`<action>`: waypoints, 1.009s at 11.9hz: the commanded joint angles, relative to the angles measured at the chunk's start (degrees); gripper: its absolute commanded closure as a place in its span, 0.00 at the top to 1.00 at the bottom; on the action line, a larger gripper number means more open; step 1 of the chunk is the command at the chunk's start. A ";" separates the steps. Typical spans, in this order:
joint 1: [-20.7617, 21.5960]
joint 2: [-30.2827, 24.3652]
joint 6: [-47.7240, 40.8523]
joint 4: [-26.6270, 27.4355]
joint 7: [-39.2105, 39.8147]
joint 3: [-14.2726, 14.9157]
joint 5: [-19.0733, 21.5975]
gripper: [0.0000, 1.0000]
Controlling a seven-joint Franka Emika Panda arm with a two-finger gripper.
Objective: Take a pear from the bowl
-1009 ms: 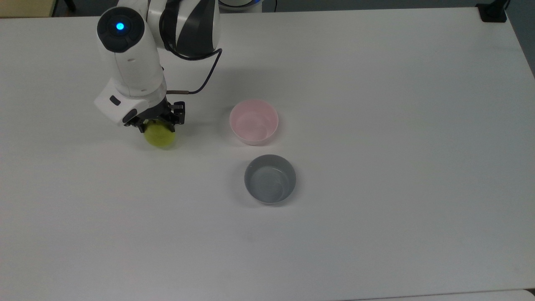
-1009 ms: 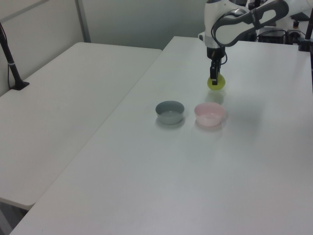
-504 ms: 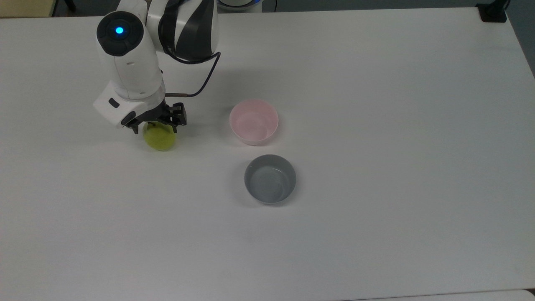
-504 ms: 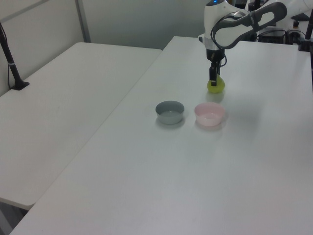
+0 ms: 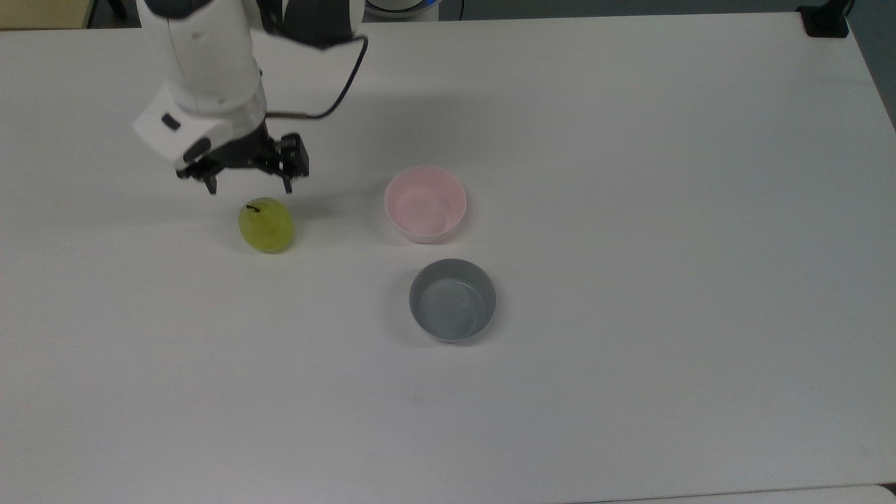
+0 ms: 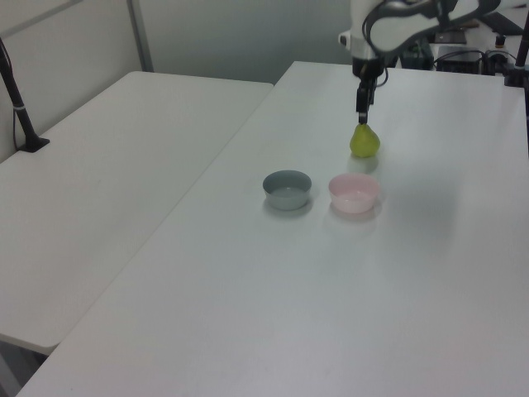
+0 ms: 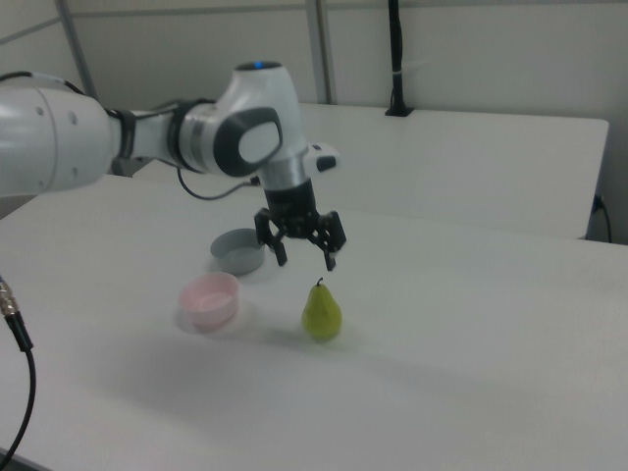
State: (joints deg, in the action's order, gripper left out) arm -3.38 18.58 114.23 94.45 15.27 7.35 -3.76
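Glossy yellow-green pear, smooth pink bowl (grey bowl likewise), matt white table

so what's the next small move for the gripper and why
Probably keep lifting straight up and clear. The pear stands upright on the table, outside the pink bowl, which holds nothing. The gripper is open just above the stem, touching nothing. The pear looks already set down, so backing away without nudging it seems the sensible move.
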 commanded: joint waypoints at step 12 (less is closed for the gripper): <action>10.50 -16.29 -21.24 -2.61 -14.83 0.12 0.51 1.00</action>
